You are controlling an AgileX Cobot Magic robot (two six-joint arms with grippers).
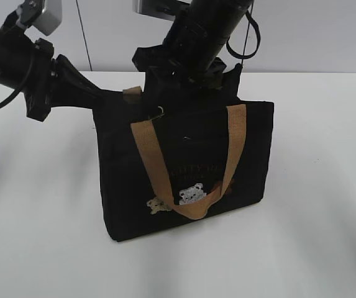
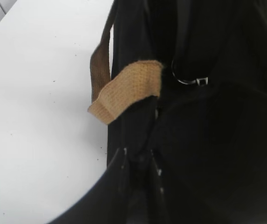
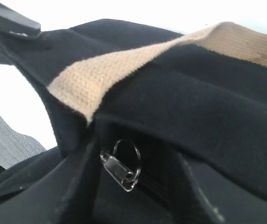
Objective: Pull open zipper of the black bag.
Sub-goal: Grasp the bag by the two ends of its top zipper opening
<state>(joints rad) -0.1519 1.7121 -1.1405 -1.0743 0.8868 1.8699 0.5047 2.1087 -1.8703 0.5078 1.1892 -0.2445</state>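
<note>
**White bench, black tote, silver pull hanging free**

White bench [image 1: 35, 236] carries everything here, with a pale wall behind it. At the bag's left top edge the left gripper [image 2: 138, 156] sits clamped on a fold of black fabric, bracing the black bag [image 1: 134, 205]. Above the bag's mouth, the right gripper [image 3: 124, 196] has its 2 fingers apart; the zipper [image 3: 124, 170], its silver tab and ring, dangles between them, untouched so far as the wrist view shows. I judge the step is regripping the tab: close squarely on the metal plate, not the ring, and pull along the track while the left hand holds tension. The tote stands near the bench's middle.
</note>
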